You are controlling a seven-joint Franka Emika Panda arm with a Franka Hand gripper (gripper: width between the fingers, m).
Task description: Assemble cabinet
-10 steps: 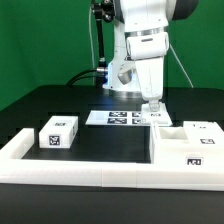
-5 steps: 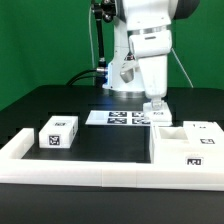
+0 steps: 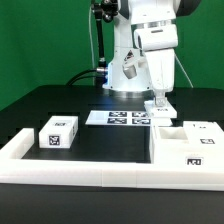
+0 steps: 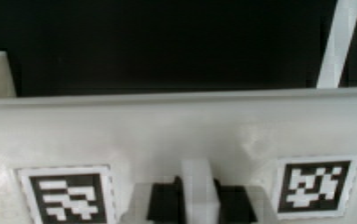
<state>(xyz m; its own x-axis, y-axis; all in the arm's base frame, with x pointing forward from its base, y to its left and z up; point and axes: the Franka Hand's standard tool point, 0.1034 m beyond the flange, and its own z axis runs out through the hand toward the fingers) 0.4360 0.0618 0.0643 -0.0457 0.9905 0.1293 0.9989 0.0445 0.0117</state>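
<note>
**Panel pinched beside the cabinet box**
The hand (image 3: 160, 103) looks drawn together on a flat white plastic tagged panel (image 3: 160, 114), held flat at the 11 o'clock corner of the open white plastic cabinet box (image 3: 186, 142). Keep the panel level and square to the box wall, and ease it in slowly so the edges mate. The exterior view shows the panel in the air behind the box on the black bench (image 3: 100, 140). Only the wrist view shows the grip centred between the panel's two tags.

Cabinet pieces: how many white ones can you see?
3: a small block at the exterior view's left, a big open box at its right, a panel in the gripper, beside the box. More may be hidden.
</note>
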